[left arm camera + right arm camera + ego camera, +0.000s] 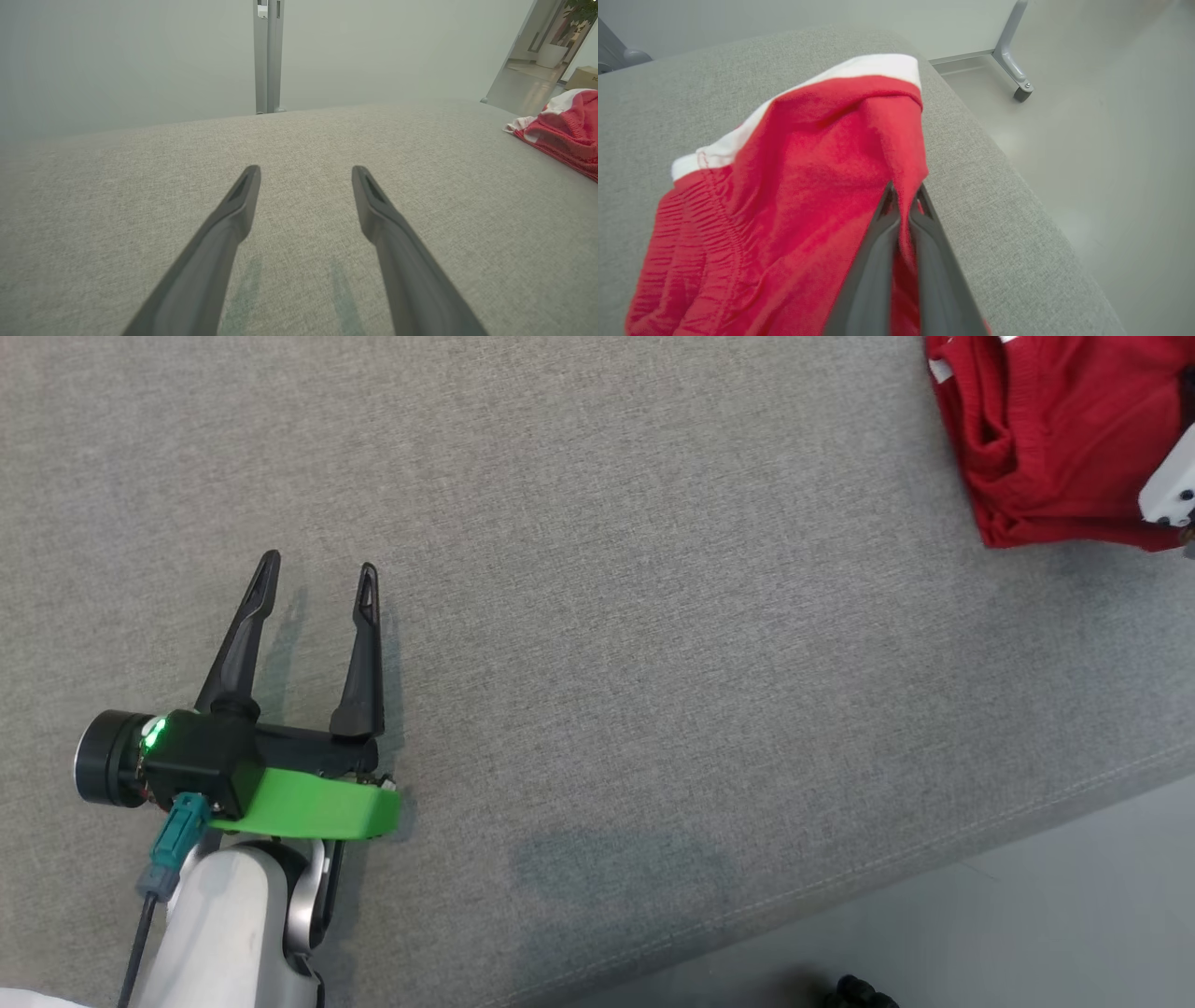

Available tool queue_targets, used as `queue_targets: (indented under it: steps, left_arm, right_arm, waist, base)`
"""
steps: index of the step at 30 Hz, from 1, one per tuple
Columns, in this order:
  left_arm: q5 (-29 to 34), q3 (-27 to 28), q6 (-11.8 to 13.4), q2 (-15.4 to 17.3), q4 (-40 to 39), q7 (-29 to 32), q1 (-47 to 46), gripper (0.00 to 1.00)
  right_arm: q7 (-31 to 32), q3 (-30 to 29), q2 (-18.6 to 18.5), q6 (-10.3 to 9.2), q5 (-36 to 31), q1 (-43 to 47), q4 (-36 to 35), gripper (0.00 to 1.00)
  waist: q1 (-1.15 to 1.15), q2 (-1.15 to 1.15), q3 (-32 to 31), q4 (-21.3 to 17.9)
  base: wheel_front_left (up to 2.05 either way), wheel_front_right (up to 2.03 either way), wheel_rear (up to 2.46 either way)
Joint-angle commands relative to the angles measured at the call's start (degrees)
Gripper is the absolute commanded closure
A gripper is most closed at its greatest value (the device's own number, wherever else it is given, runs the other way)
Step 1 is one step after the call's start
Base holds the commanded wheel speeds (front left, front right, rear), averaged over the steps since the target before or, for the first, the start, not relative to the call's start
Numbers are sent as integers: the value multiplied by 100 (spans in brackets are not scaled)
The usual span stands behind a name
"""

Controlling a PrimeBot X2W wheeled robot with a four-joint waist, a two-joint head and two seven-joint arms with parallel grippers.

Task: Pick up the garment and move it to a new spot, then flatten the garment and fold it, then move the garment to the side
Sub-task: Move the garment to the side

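My right tool point(903, 195) is pinched shut on a fold of the red garment point(794, 186) near the grey fabric tabletop's point(653, 616) right edge, seemingly to carry it, while my left tool point(319, 581) sits wide open and empty, well clear.

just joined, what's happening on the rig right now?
The right tool is shut on a fold of the red garment, which sits rumpled at the right side of the grey padded surface, near its edge. The left tool is open and empty, over bare surface well away from the garment.
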Motion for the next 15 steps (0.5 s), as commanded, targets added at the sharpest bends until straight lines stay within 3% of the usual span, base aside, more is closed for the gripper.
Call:
queue_targets:
  steps: [1,6,15]
  left_arm:
    - [49,0,41,44,-38,14,-6,0]
    - [82,-58,61,102,-303,96,60,0]
    - [103,-87,119,168,-595,208,-28,0]
  right_arm:
    - [-73,-17,-73,-8,-70,-108,62,100]
    - [-394,-105,-392,-8,-488,-477,571,100]
    - [-760,-412,-595,-8,-1198,-632,769,100]
  waist:
    - [-1,58,77,128]
    - [-1,58,137,314]
    - [-1,58,300,470]
  base:
    - [0,0,0]
    - [0,0,0]
    - [0,0,0]
